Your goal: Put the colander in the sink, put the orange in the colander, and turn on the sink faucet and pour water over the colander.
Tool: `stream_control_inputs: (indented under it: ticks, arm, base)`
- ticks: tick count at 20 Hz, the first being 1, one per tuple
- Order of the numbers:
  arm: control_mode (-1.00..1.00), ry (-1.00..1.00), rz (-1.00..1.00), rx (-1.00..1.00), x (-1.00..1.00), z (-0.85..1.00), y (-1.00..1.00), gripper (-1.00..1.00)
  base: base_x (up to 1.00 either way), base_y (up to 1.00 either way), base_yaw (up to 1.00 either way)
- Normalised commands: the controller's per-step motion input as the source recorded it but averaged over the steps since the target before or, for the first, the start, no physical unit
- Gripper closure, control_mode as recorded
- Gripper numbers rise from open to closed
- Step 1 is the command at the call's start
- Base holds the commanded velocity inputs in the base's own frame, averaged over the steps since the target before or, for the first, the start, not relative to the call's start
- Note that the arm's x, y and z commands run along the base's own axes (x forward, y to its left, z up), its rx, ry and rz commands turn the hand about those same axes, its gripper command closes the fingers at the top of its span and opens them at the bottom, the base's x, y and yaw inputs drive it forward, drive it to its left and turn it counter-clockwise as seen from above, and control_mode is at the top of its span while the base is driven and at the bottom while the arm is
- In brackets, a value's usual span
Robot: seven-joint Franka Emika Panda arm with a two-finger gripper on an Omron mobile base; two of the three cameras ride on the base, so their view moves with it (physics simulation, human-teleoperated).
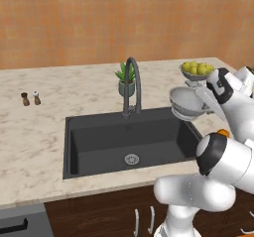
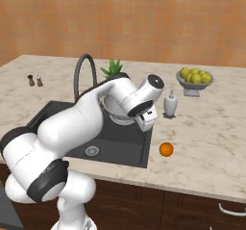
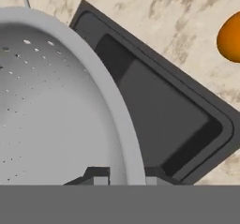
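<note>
The claw (image 3: 124,180) is pinched tight on the rim of the colander (image 1: 186,102), holding it in the air over the right end of the sink (image 1: 99,142). The orange (image 2: 166,149) sits on the bench (image 2: 211,133) just right of the sink.

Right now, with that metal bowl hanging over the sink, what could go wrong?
The colander is pinched only at its rim by the gripper, jaws closed on the thin edge, so it might slip or tilt and drop unevenly into the sink. It hangs near the faucet, so a swing could knock the spout. The orange sits loose close to the sink edge and might roll if bumped.
</note>
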Motion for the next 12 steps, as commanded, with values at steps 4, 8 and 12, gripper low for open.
stream_control_inputs:
  ticks: [4, 8, 12]
  arm:
    - [-1.00, 0.07, 0.32, -0.02, 0.00, -0.17, 0.34, 1.00]
    - [-1.00, 0.13, 0.28, -0.03, 0.09, -0.29, 0.37, 1.00]
    - [-1.00, 0.16, 0.25, -0.05, 0.09, -0.39, 0.40, 1.00]
  base:
    - [0.00, 0.00, 0.00]
    - [0.00, 0.00, 0.00]
    - [0.00, 0.00, 0.00]
